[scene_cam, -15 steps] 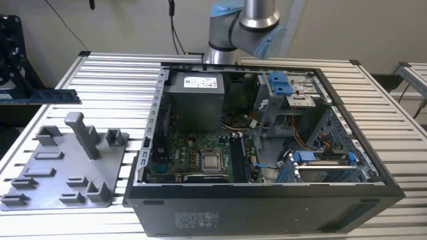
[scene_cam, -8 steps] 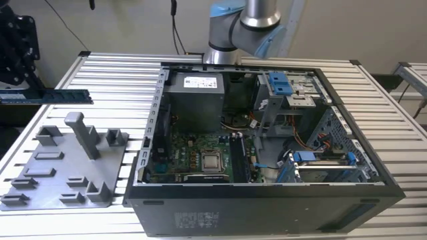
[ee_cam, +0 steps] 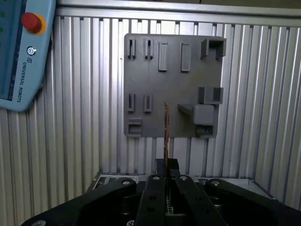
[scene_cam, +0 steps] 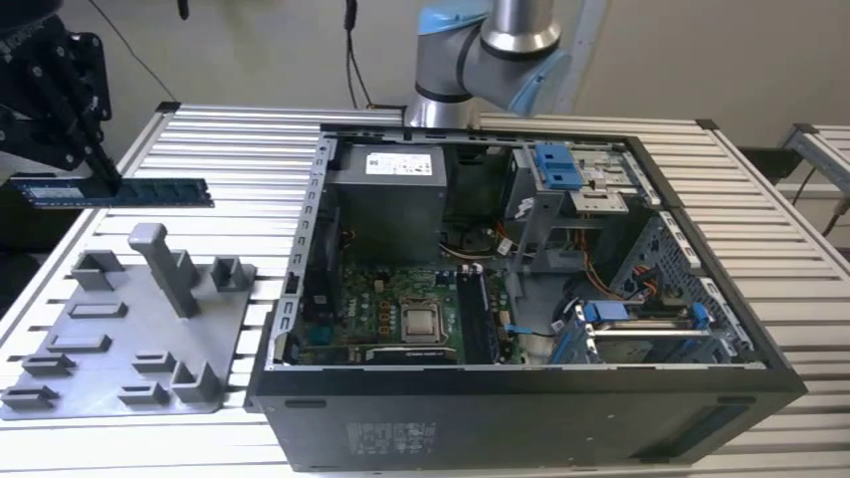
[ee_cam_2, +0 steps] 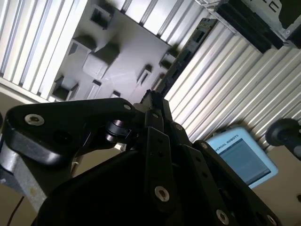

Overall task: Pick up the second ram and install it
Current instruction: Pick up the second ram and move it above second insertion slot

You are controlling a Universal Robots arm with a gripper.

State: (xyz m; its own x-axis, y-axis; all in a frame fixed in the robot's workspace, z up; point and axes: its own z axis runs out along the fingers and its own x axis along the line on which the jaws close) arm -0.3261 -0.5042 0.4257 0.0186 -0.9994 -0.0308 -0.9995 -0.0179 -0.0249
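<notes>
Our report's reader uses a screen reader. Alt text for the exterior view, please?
The gripper holds the ram level over a grey tray, at the exterior view's left of an open computer case on a slatted table.

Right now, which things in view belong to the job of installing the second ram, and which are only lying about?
Belong to the job:
- gripper, shut on the second ram
- open computer case
- motherboard inside it

Lying about:
- gray holder tray
- teach pendant
- processor chip
- blue clips
</notes>
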